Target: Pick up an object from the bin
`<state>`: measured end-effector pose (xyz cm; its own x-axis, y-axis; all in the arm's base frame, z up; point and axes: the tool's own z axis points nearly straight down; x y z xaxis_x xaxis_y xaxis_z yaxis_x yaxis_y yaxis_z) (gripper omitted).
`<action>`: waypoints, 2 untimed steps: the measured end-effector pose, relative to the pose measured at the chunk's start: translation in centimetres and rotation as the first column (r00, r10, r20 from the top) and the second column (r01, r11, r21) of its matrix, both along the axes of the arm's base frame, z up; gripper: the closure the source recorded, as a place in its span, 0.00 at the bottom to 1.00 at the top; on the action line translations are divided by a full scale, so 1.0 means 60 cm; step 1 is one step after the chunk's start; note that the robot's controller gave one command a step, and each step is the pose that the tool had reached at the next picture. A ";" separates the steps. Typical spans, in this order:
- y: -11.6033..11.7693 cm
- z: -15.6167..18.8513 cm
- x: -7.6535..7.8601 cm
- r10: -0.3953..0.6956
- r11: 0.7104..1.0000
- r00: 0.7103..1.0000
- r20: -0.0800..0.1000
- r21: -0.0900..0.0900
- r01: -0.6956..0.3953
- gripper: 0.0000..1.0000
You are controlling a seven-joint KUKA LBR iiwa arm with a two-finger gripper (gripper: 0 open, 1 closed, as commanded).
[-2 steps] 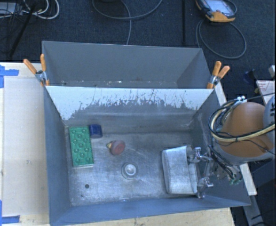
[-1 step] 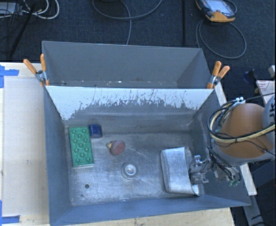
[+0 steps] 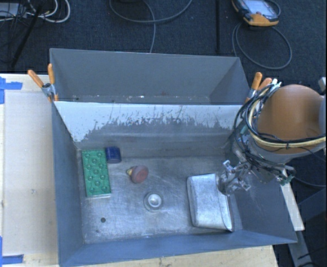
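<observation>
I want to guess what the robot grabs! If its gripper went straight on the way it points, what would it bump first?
Most likely the silvery grey packet on the right of the bin: the gripper is over its upper right edge, pointing down. Height is unclear, so it might miss.

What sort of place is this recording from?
Most likely a robotics lab's bin-picking station: a grey metal bin holds a green studded block and other small things, a robot arm hangs its gripper inside, and cables lie on dark carpet behind.
</observation>
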<state>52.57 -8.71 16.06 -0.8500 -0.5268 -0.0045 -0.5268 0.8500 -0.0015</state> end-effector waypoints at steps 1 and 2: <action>0.085 -0.007 -0.006 0.054 0.999 0.999 -0.007 0.002 -0.054 1.00; 0.178 0.011 -0.083 -0.021 1.000 1.000 -0.010 0.000 0.021 1.00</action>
